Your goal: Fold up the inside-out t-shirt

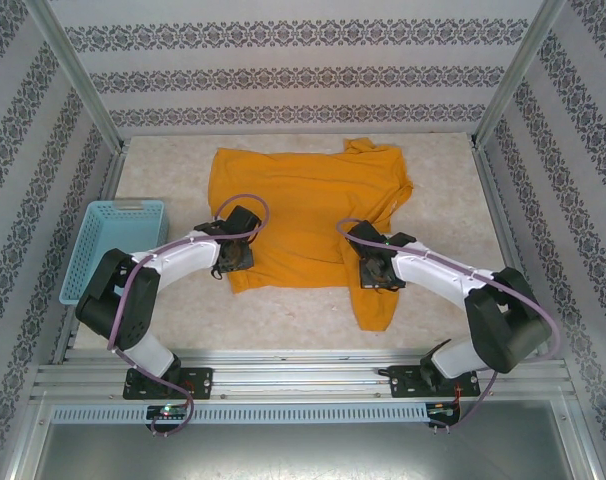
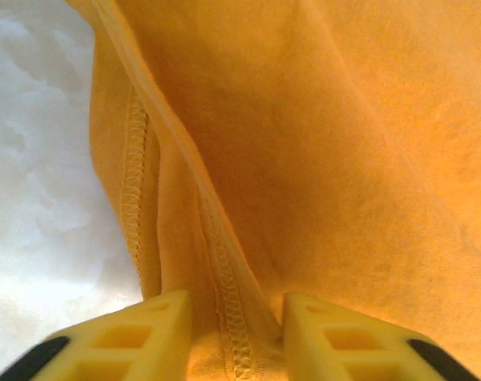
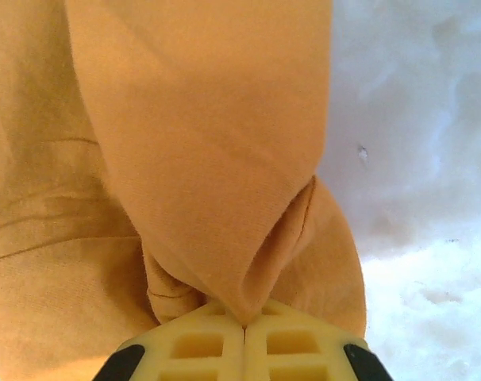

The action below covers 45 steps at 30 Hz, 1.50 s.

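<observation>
Status: early. The t-shirt [image 1: 303, 200] lies spread mid-desk, toward the far edge, plain orange face up. No tidy fold is in place yet, as far as I can judge. Its far-right corner is bunched and a flap trails off its near-right corner toward the near edge of the desk [image 1: 283, 325]. All the folding is left to do, and probably some flattening first. A blue basket [image 1: 128, 206] sits at the left edge, apart from the shirt.

Jaws:
- Left jaws are at the shirt's near-left corner. They're narrow, with the yellow fingers [image 2: 137, 337] either side of a raised hem ridge that fills the gap. Can't tell whether the pinch is firm.
- Right jaws are at the near-right corner, just above the flap. They're closed tip to tip on a tuck of cloth that fans out from the pinch.

View differences:
- The top view gives the overall layout, the shirt outline and both arms at the two near corners. The arms block the jaw tips there, so it shows nothing on grip.
- The left wrist view shows exposed overlock stitching along the hem, which fits inside-out. That detail is too small to see from above.
- The right wrist view confirms cloth is actually caught, with bare white desk to the right of it.
</observation>
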Tool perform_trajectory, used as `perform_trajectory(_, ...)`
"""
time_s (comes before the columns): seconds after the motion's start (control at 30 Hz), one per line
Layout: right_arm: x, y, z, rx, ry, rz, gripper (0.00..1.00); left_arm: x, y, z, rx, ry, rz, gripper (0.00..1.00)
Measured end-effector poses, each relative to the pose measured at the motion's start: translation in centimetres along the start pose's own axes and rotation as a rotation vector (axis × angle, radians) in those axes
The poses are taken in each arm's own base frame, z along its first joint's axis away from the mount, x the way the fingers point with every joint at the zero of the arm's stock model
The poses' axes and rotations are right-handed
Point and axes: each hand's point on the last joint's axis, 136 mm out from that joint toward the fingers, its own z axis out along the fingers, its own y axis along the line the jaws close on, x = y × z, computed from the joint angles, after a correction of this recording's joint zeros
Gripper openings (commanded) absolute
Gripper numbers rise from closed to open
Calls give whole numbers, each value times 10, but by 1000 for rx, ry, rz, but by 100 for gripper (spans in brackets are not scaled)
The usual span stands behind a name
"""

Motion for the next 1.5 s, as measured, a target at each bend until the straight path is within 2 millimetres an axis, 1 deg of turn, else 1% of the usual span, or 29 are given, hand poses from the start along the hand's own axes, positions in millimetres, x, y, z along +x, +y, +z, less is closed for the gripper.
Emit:
perform_trajectory(0.1, -7, -5, -6, -22, -31, 36, 0, 1, -1, 0, 1, 1, 7, 19)
perform_trajectory(0.17, -12, -13, -8, -39, -46, 83, 0, 1, -1, 0, 2, 1, 9, 16)
perform_trajectory(0.3, -12, -28, -9, -62, -54, 150, 0, 1, -1, 0, -1, -1, 11, 12)
perform_trajectory(0.43, -13, -33, -13, -99, -62, 191, 0, 0, 0, 0, -5, -3, 15, 1)
perform_trajectory(0.53, -12, -40, -13, -132, -70, 236, 0, 2, 4, 2, -10, 0, 10, 0)
perform_trajectory(0.63, -9, -50, -13, -158, -70, 293, 0, 6, 16, 2, -15, -2, -9, 0)
perform_trajectory(0.7, -9, -56, -15, -173, -76, 329, 0, 7, 27, -2, -15, -13, -33, 0)
perform_trajectory(0.8, -11, -66, -17, -193, -87, 387, 0, -3, 38, -16, 8, -63, -77, 0)
perform_trajectory(0.93, -14, -78, -20, -233, -99, 466, 0, -27, 49, -36, 64, -142, -146, 0)
perform_trajectory(1.07, -18, -89, -24, -279, -113, 548, 0, -52, 62, -47, 120, -207, -214, 0)
perform_trajectory(1.13, -19, -94, -25, -307, -117, 587, 0, -63, 62, -57, 157, -251, -228, 0)
perform_trajectory(1.2, -21, -96, -27, -335, -122, 618, 0, -76, 55, -71, 200, -294, -219, 0)
perform_trajectory(1.23, -23, -96, -27, -349, -124, 624, 0, -86, 50, -80, 221, -318, -207, 0)
perform_trajectory(1.3, -25, -93, -28, -373, -120, 630, 0, -113, 38, -96, 253, -364, -183, 0)
perform_trajectory(1.37, -31, -89, -28, -398, -107, 630, 0, -148, 25, -106, 270, -409, -162, 0)
perform_trajectory(1.4, -35, -87, -28, -408, -101, 632, 0, -165, 18, -104, 274, -421, -153, 0)
perform_trajectory(1.43, -39, -86, -27, -417, -97, 632, 0, -178, 13, -99, 272, -426, -144, 0)
perform_trajectory(1.47, -44, -86, -25, -423, -91, 637, 0, -188, 9, -90, 264, -419, -136, 0)
perform_trajectory(1.5, -50, -85, -23, -427, -90, 641, 0, -197, 6, -76, 251, -402, -126, 5)
